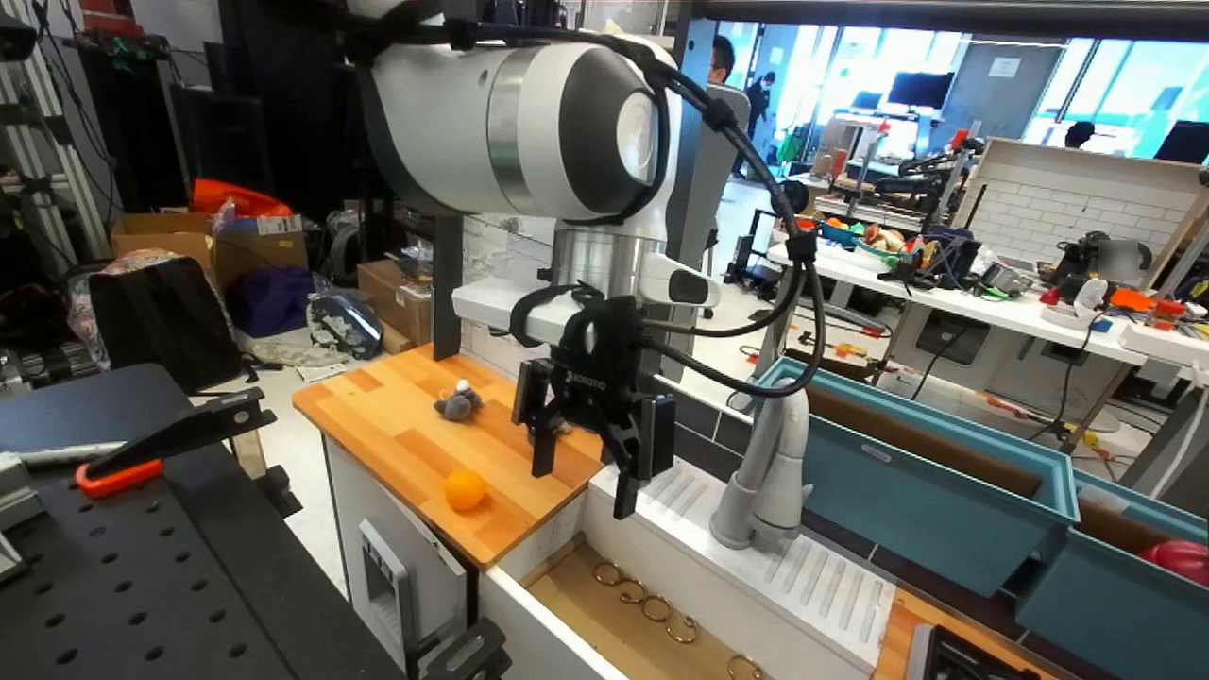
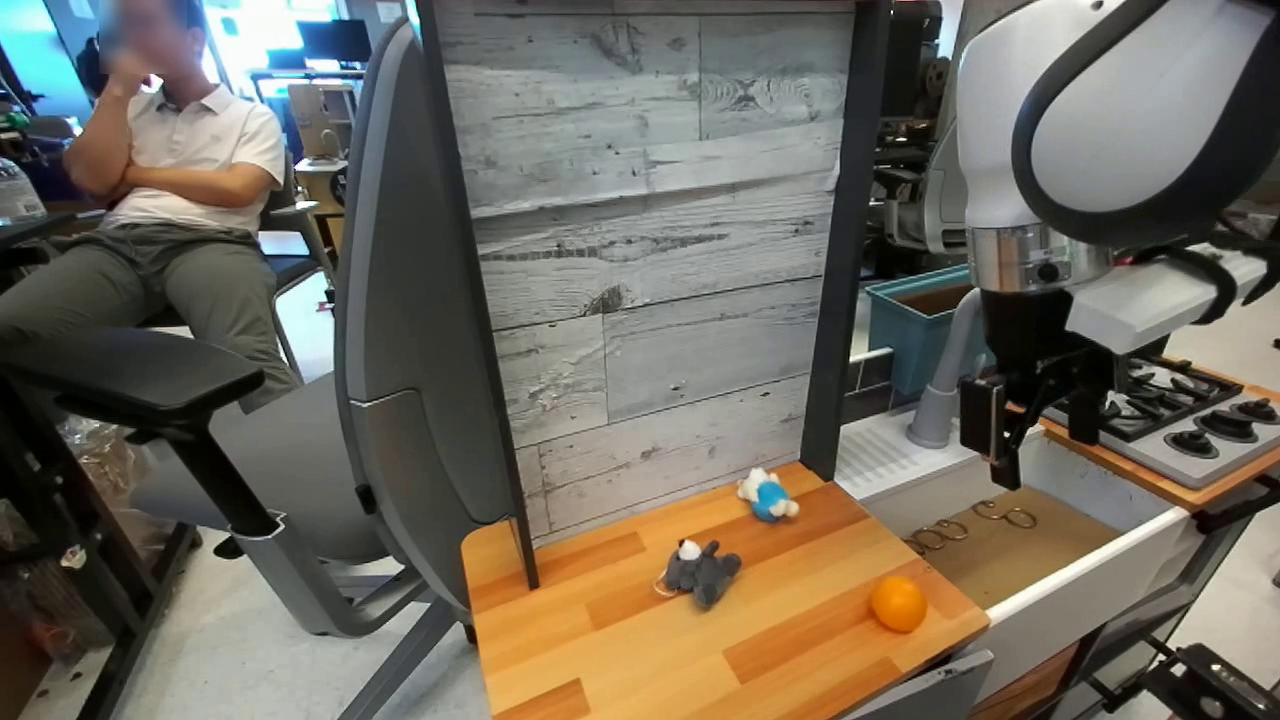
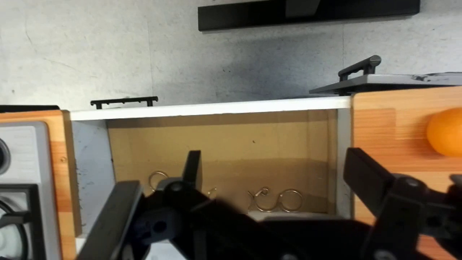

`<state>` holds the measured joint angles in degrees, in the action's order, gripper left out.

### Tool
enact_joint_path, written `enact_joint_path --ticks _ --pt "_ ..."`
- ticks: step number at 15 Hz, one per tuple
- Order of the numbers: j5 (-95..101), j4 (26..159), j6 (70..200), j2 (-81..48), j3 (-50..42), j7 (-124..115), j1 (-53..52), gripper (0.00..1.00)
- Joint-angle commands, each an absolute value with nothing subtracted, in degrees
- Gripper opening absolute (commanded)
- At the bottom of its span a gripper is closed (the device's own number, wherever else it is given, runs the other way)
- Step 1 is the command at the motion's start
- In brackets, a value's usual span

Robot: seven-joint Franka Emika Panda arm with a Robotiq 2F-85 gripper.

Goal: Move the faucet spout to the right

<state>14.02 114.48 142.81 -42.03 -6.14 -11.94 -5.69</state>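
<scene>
- Robotiq gripper (image 1: 584,477) hangs over the sink (image 3: 216,109), jaws spread wide, released.
- Gooseneck faucet spout (image 1: 793,439) rises from the ribbed ledge (image 1: 831,593), untouched.
- Orange (image 1: 464,490) rests on the wooden countertop (image 1: 378,406).

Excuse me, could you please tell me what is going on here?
The robot arm is meant to move the faucet spout to the right. At this moment its gripper hangs open over the white-walled basin, holding nothing and apart from the spout. A round orange object and a grey plush toy lie on the wooden counter beside the basin.
</scene>
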Motion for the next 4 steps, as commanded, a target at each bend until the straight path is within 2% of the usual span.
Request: enact_joint_path --ticks 1,4 --pt "13.00 114.85 143.74 -42.13 -5.89 -10.65 -6.11 1.00" --pt "12.87 115.05 143.82 -42.23 -5.78 -10.56 -6.28 1.00"
